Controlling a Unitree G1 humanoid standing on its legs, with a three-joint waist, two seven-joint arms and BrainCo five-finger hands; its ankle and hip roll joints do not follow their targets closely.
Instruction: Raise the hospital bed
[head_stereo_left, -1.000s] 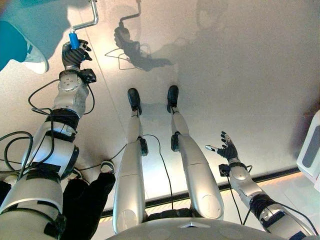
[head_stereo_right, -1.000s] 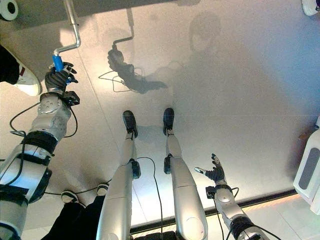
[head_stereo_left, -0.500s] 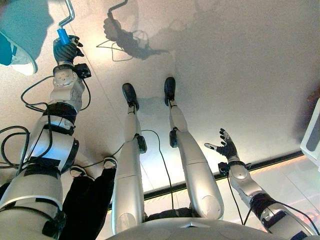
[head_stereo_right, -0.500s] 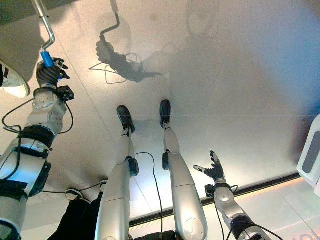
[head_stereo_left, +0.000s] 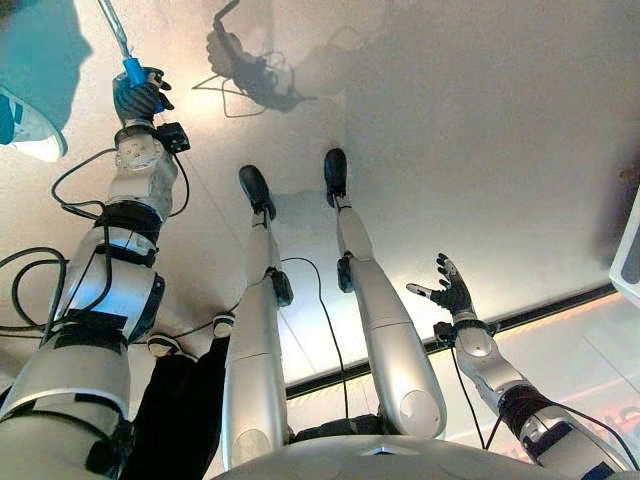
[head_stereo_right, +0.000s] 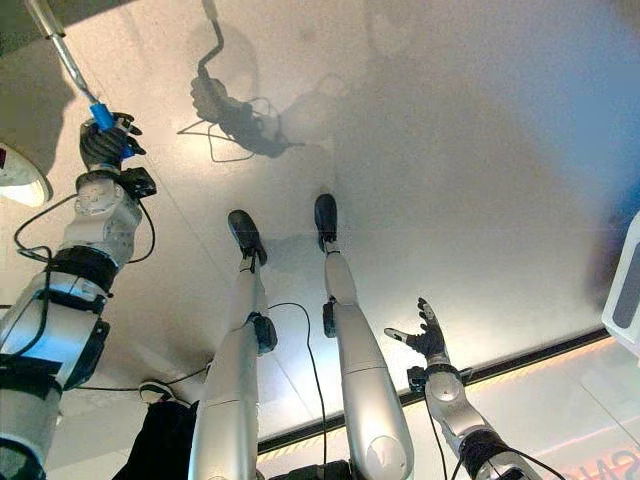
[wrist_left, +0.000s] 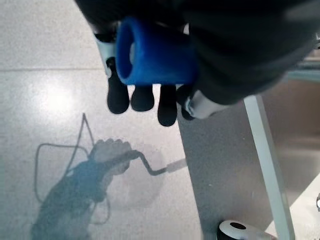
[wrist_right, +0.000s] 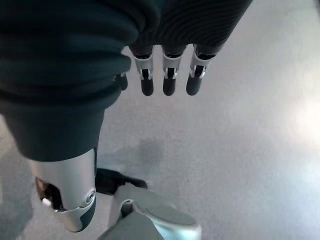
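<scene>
The left hand (head_stereo_left: 138, 98) is up at eleven o'clock, fingers wrapped tight round the blue grip (wrist_left: 155, 52) of the bed crank (head_stereo_right: 60, 55), whose silver shaft runs off toward twelve. The right hand (head_stereo_left: 452, 295) hangs at four o'clock, fingers spread, holding nothing. A person's shoe (head_stereo_left: 28, 128) sits at ten o'clock. The cranking looks underway; best turned in a smooth, full circle, wrist in line with the grip so it doesn't slip.

blue grip (wrist_left: 152, 52) on a silver crank rod (head_stereo_right: 58, 52), pale grey floor (head_stereo_left: 480, 120)
</scene>
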